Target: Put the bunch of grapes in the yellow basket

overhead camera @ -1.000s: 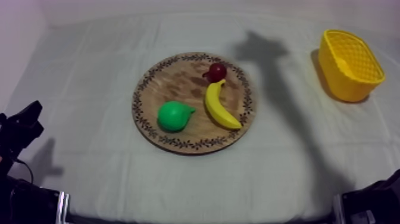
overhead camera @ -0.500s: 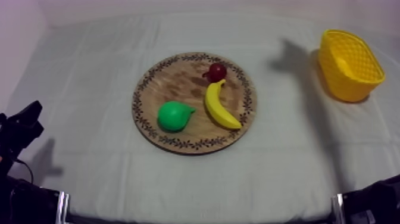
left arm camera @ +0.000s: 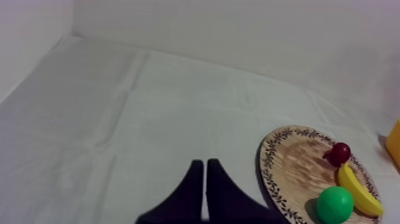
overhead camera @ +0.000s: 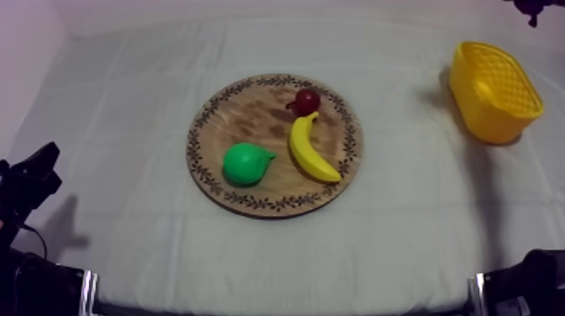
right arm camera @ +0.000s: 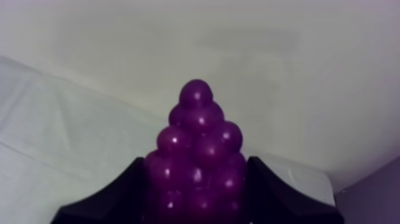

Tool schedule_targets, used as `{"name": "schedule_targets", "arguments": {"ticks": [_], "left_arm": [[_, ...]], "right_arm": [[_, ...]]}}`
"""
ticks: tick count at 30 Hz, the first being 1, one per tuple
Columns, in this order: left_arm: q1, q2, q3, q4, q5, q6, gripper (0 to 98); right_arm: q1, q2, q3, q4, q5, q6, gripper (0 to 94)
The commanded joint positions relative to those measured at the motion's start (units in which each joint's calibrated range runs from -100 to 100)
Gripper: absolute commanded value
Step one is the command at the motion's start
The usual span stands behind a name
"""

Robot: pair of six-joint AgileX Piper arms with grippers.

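Observation:
My right gripper [right arm camera: 196,176] is shut on the bunch of grapes [right arm camera: 196,134], a purple cluster standing up between the two black fingers [right arm camera: 113,196], high above the cloth. In the top view a dark purple tip of the grapes [overhead camera: 531,7] shows at the far right edge, beyond the yellow basket [overhead camera: 493,91]. The round wooden board [overhead camera: 244,118] lies mid-table. My left gripper [left arm camera: 205,179] is shut on nothing, its fingers together as a narrow wedge, low at the table's left [overhead camera: 35,171], well short of the board [left arm camera: 291,161].
On the board lie a green pear [overhead camera: 246,163], a banana [overhead camera: 309,150] and a small red fruit [overhead camera: 306,102]. The basket stands at the far right of the table. Bare cloth stretches between board and basket.
The right arm's shadow has slid right across the cloth to the basket. The grapes' dark tip now shows at the far right edge above the basket. The left arm has not moved.

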Motion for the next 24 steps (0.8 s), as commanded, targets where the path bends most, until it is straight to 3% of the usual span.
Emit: {"name": "schedule_targets", "arguments": {"ticks": [1,24], "left_arm": [[-0.02,0.0,-0.04,-0.02,-0.04,0.0,0.1],[-0.02,0.0,-0.04,-0.02,-0.04,0.0,0.1]], "right_arm": [[0.52,1.14,0.09,-0.07,0.55,-0.05,22.0],[3.07,19.85,-0.99,1.61,3.8,-0.92,21.7]]}}
